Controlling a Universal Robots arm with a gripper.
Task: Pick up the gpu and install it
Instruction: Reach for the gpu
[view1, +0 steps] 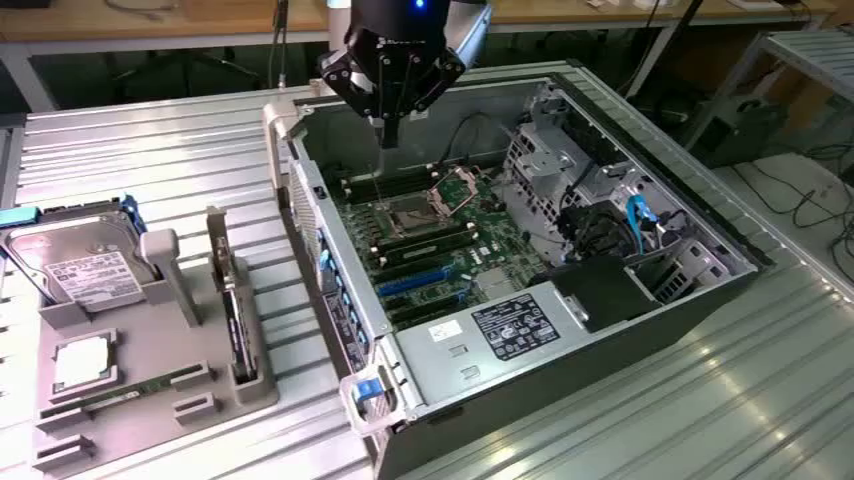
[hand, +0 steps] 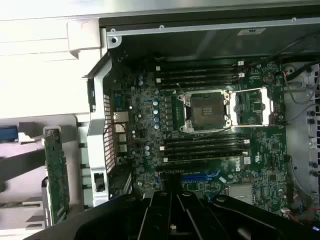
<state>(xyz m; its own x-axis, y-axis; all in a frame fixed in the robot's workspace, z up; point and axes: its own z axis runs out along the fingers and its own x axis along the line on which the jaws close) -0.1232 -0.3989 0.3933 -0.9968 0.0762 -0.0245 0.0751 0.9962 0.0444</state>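
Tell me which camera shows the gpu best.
The wrist view: the gpu shows its green circuit-board side, standing in the grey holder beside the computer case. The exterior view shows it nearly edge-on, a thin dark strip in that holder.

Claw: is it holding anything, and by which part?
Nothing is held. The claw is shut and empty over the open computer case; the gpu stands in the tray beside it.

The exterior view looks down at a slant from high and well back, taking in the whole open black metal computer case (view1: 707, 300) on the ribbed silver metal table (view1: 160, 150). The wrist view faces straight down into that case from close above. Both views share the green motherboard (view1: 427, 240) (hand: 210, 125) and the thin green-backed gpu card (view1: 238, 320) (hand: 56, 175) standing beside the case.
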